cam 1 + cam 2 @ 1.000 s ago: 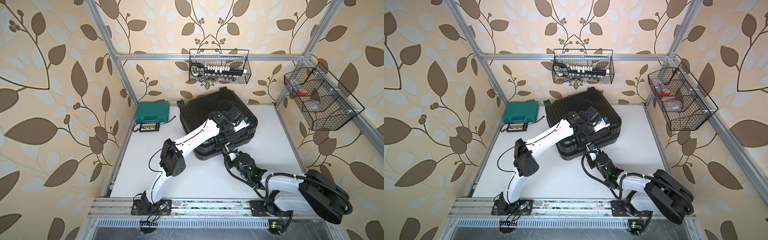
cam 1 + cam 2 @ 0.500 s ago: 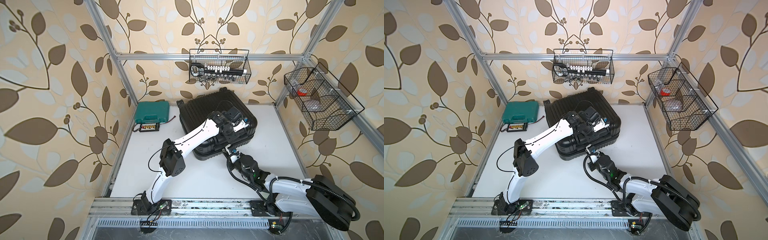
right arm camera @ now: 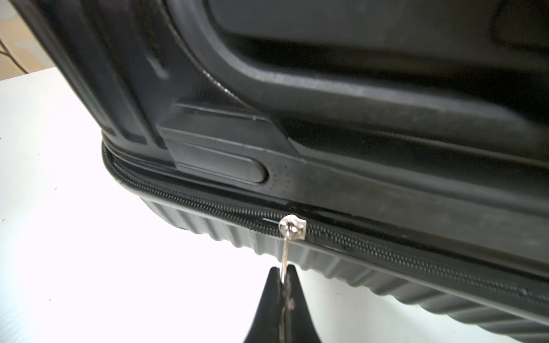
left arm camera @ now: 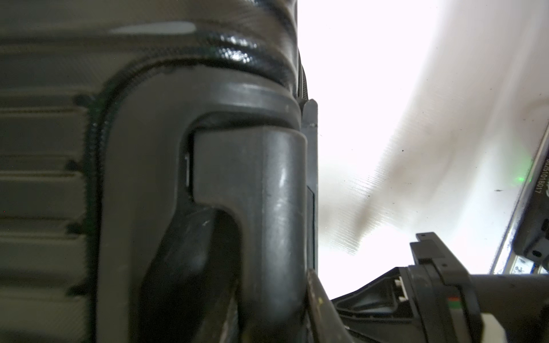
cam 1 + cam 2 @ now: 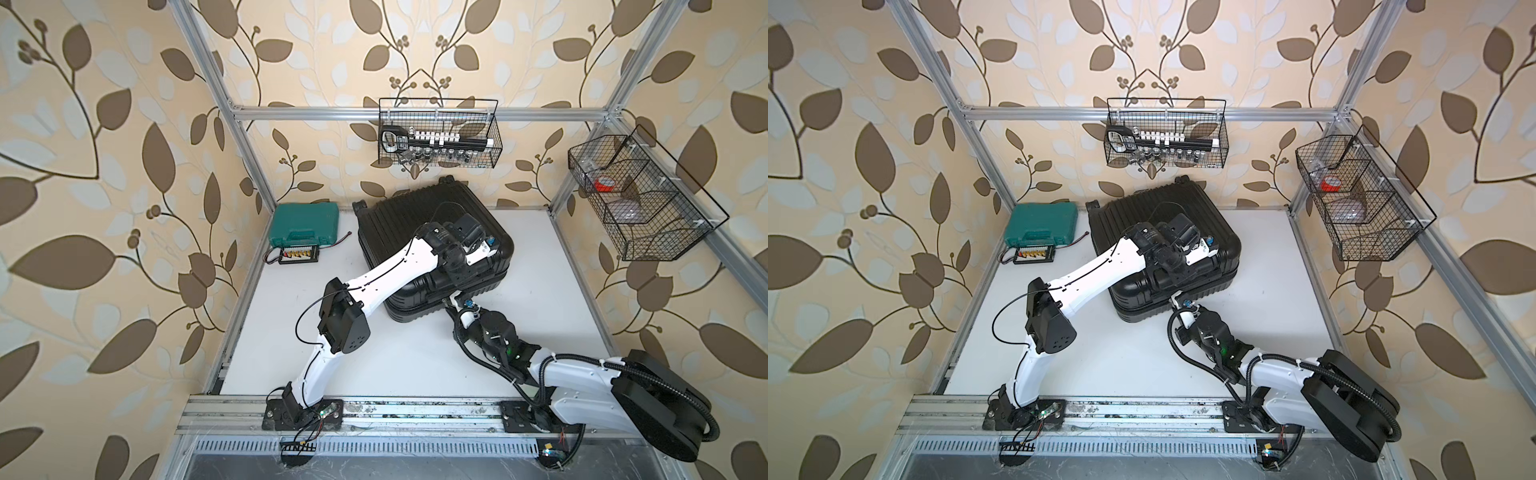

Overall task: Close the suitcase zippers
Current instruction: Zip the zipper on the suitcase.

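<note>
Right wrist: pull pinched

R fingers (image 3: 297, 306) pressed together on silver zipper pull (image 3: 285, 252), low on suitcase's (image 5: 390, 232) near side. L fingers (image 4: 323, 308) straddle its handle (image 4: 273, 208), gripping. Suitcase lies flat at counter (image 5: 415, 365) rear, beside teal case (image 5: 305, 222).

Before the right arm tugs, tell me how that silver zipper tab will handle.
The zipper tab looks like thin, stiff metal, so it likely won't bend, but it seems smooth enough to slip from the right gripper, which pinches only its end. It hangs loosely from the slider, so it will probably swivel toward the pull.
</note>
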Available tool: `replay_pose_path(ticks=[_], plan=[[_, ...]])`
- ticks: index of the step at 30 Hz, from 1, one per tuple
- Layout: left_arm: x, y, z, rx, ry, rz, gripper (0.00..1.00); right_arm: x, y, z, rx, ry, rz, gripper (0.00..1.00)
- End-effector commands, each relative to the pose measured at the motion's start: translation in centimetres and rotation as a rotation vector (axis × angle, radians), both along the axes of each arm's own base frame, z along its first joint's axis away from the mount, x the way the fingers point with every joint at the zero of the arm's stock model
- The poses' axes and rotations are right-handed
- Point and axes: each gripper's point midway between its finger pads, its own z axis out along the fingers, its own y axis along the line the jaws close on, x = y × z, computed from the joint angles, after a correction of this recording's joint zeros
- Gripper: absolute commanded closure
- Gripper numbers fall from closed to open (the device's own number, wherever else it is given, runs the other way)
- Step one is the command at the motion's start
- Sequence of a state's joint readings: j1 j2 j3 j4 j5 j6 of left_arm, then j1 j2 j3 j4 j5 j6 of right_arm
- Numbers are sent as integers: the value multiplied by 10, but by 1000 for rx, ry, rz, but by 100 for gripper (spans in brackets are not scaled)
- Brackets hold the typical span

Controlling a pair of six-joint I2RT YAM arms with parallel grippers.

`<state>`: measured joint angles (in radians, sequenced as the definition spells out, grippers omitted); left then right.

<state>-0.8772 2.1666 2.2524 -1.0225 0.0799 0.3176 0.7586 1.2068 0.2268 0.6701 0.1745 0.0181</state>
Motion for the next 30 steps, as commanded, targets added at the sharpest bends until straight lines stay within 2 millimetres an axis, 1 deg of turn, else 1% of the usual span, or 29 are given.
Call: replay_pose_path(ticks=[1, 6, 11, 14, 17, 18, 21, 25, 30], plan=[[1, 11, 59, -90, -90, 39, 83, 2, 18, 15, 52, -9, 57, 96], [-1, 10, 59, -93, -82, 32, 83, 3, 20, 15, 50, -12, 62, 88], [-2, 10, 57, -93, -73, 30, 83, 9, 19, 16, 50, -7, 51, 88], [-3, 10, 55, -90, -68, 26, 83, 14, 17, 16, 55, -2, 25, 92], [-4, 10, 55, -90, -62, 23, 83, 16, 15, 15, 51, 1, 15, 100], [-4, 10, 56, -93, -63, 24, 83, 16, 16, 14, 49, 3, 21, 100], [-3, 9, 58, -101, -69, 28, 84, 8, 21, 13, 57, 9, 72, 100], [5, 7, 64, -116, -102, 51, 84, -12, 31, 17, 81, -2, 170, 100], [16, -1, 77, -161, -136, 87, 85, -39, 53, 28, 99, -20, 301, 100]])
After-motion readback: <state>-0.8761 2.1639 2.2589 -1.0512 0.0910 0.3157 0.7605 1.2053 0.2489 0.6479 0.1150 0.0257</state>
